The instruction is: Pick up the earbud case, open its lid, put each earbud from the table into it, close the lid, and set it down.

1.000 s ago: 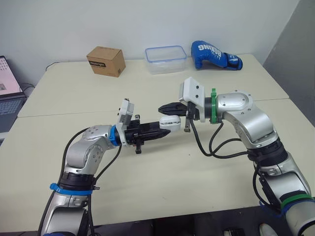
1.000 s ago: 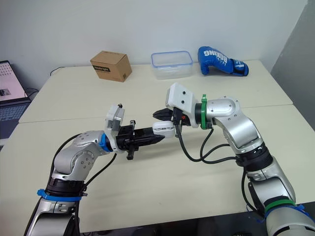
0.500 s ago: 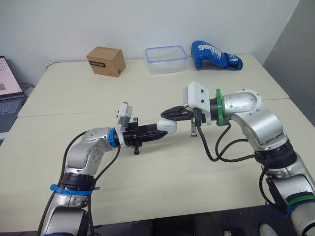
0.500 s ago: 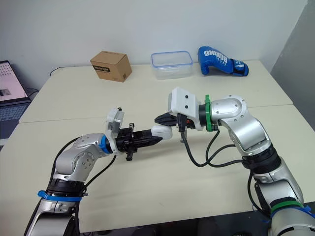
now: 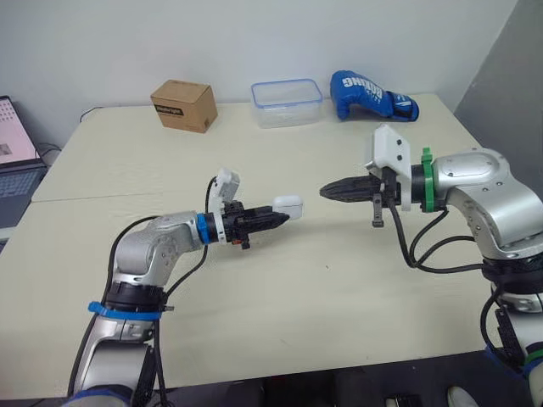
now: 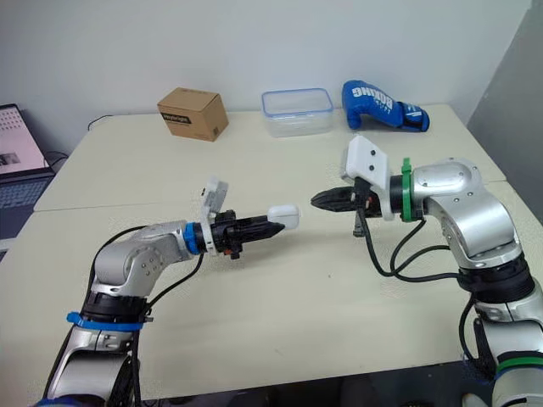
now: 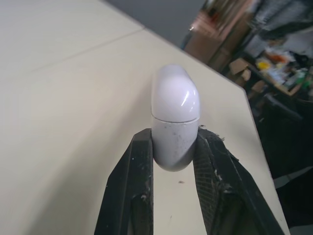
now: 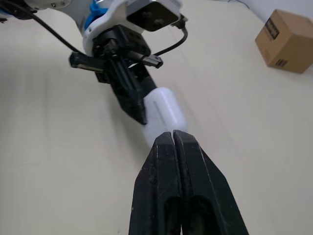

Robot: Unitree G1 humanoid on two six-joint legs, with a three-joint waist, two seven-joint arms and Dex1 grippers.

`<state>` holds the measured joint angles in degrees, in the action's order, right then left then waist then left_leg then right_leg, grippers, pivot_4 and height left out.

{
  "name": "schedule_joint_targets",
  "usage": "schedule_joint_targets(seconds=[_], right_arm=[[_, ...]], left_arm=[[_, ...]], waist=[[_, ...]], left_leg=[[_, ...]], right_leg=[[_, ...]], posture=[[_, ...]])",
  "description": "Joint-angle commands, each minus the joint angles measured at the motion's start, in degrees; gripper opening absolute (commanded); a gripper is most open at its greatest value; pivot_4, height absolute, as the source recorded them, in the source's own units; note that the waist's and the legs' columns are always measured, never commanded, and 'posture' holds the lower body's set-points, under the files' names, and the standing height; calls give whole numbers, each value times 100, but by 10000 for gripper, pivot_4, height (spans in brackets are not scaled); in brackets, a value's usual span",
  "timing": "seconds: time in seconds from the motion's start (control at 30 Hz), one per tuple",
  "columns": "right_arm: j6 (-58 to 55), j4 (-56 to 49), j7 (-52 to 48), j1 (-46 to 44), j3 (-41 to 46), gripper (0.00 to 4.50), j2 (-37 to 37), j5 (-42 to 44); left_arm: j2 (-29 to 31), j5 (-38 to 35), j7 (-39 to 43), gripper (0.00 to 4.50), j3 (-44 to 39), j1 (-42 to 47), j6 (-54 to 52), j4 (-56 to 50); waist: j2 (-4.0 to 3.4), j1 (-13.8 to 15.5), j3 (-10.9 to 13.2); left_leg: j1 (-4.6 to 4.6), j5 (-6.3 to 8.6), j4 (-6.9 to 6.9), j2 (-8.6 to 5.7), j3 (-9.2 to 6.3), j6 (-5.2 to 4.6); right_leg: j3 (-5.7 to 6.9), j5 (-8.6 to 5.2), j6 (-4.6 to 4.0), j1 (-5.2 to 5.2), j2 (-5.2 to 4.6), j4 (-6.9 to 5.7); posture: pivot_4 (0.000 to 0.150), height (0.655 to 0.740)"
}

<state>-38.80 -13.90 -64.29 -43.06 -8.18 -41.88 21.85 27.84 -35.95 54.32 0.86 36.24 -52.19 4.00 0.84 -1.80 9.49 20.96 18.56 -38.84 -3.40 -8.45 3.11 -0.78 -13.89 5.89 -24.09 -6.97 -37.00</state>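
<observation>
The white earbud case (image 5: 287, 204) hangs above the middle of the table with its lid closed, seam visible in the left wrist view (image 7: 174, 117). My left gripper (image 5: 278, 215) is shut on the case's lower half, and its black fingers (image 7: 134, 171) press both sides. My right gripper (image 5: 326, 191) is shut with nothing in it, held a short way to the right of the case with its tips pointing at it. The right wrist view shows the case (image 8: 165, 113) just beyond the closed fingers (image 8: 173, 147). I see no loose earbuds on the table.
Along the far edge stand a brown cardboard box (image 5: 181, 105), a clear plastic container (image 5: 286, 102) and a blue boxing glove (image 5: 371, 95). A laptop (image 5: 15, 148) sits off the table's left side. The cream table (image 5: 280, 288) has a seam running across its middle.
My right gripper has pulled back to the right, away from the case it was touching. My left gripper has moved down and turned a little with the case still in it.
</observation>
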Motion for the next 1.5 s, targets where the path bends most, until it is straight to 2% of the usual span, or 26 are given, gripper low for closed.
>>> schedule_joint_targets(seconds=[0.03, 0.27, 0.6, 1.1, 1.17, 1.5], right_arm=[[-208, -348, 178, 206, 305, 390, -113, 211], [-466, -578, 444, 612, 467, 390, -198, 379], [-640, -789, 680, 841, 503, 390, -233, 550], [-640, -737, 740, 867, 429, 390, -265, 542], [-642, -733, 734, 862, 420, 0, -273, 535], [-641, -679, 761, 832, 362, 0, -261, 487]], left_arm=[[-10, -99, -15, 7607, 122, 297, -586, 259], [-210, 15, -148, 7607, 163, 703, -931, 954], [-481, 360, -430, 7607, 168, 982, -837, 1841], [-621, 765, -797, 7607, 63, 1082, -776, 2379], [-626, 847, -853, 14785, 67, 1095, -724, 2443], [-514, 946, -851, 43386, 82, 1068, -845, 2411]], waist=[[0, -6, 0], [0, 4, 0], [2, 10, 1], [2, 11, 1], [2, 11, 1], [3, 11, -1]], left_leg=[[0, 0, 0, -1, 2, 0], [0, 0, -1, 0, -1, 1], [1, -1, -1, -1, 0, 1], [1, -1, -2, -1, 1, 1], [0, -1, -4, -2, 1, 1], [-6, -1, -6, -1, 3, 1]], right_leg=[[-1, 0, 0, -2, 0, 0], [2, 0, 0, -1, 0, 0], [1, 0, 0, -1, -1, 0], [1, 0, 0, -1, -2, 0], [1, 1, 0, 0, -2, -2], [0, 1, 1, 4, -2, -8]], posture=[[1500, 7307], [1500, 7307], [1500, 7307], [1500, 7307], [1500, 7307], [1500, 7307]])
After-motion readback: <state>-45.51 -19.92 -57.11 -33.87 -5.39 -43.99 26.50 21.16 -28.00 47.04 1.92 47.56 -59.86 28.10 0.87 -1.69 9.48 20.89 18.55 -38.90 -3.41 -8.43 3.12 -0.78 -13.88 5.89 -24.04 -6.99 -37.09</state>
